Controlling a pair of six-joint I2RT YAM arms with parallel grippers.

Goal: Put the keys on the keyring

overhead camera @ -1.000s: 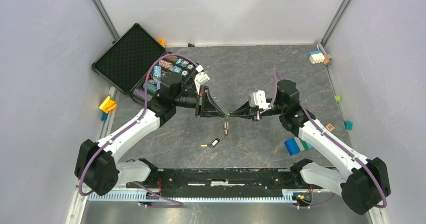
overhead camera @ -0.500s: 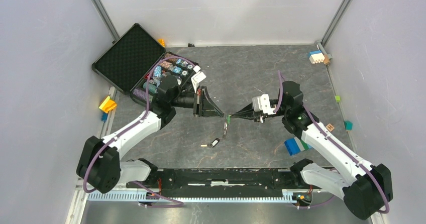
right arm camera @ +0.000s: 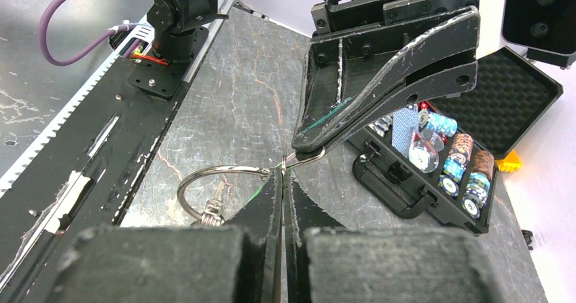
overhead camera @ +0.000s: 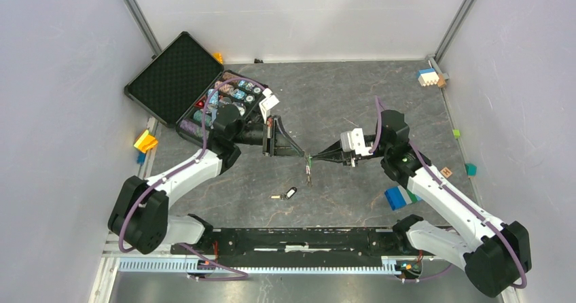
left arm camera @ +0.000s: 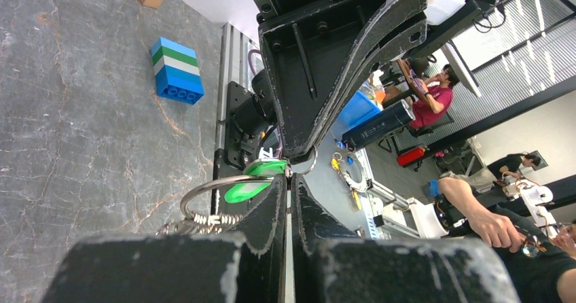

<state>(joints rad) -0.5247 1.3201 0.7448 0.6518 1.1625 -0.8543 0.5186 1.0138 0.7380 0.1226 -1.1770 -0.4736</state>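
My two grippers meet tip to tip above the middle of the table. The left gripper is shut on the wire of the silver keyring. The ring hangs below the tips with its plain keys. The right gripper is shut, and the green key's head sticks out at its tips against the ring. A short arc of wire runs between the two tips. The black-headed key lies on the table in front.
An open black case holding poker chips sits behind the left arm. A blue, green and white block lies by the right arm. Small blocks lie at the far right corner and the left edge.
Both grippers stay shut and tip to tip. The left arm has swung its elbow inward and its wrist has turned a little. The hanging keys have moved slightly right.
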